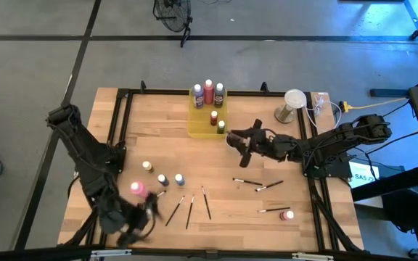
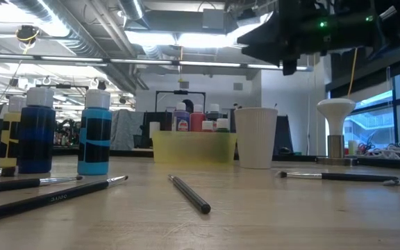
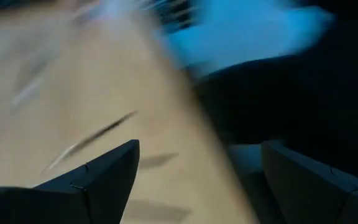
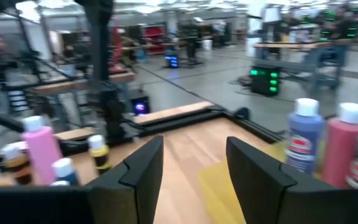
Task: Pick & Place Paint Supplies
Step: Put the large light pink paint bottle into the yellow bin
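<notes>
A translucent yellow tray point(image 1: 198, 129) at the table's far middle holds several paint bottles point(image 1: 209, 91). Loose bottles stand at the near left: a pink one point(image 1: 137, 188), a yellow one point(image 1: 147, 167) and two blue ones point(image 1: 171, 179). Another pink bottle point(image 1: 288, 215) stands at the near right. Thin dark brushes point(image 1: 190, 210) lie along the near half. My right gripper point(image 1: 236, 142) hovers open by the tray's right near corner, its fingers point(image 4: 143, 171) empty. My left gripper point(image 1: 149, 216) is open above the near left edge, beside the pink bottle, nothing between its fingers point(image 3: 114, 177).
A white cup point(image 1: 294, 105) stands right of the tray, with cables point(image 1: 325, 109) behind it. A black frame point(image 1: 122, 123) runs round the tabletop. Brushes point(image 1: 269, 186) lie scattered below my right arm. Bare wood shows at the left far part point(image 1: 158, 130).
</notes>
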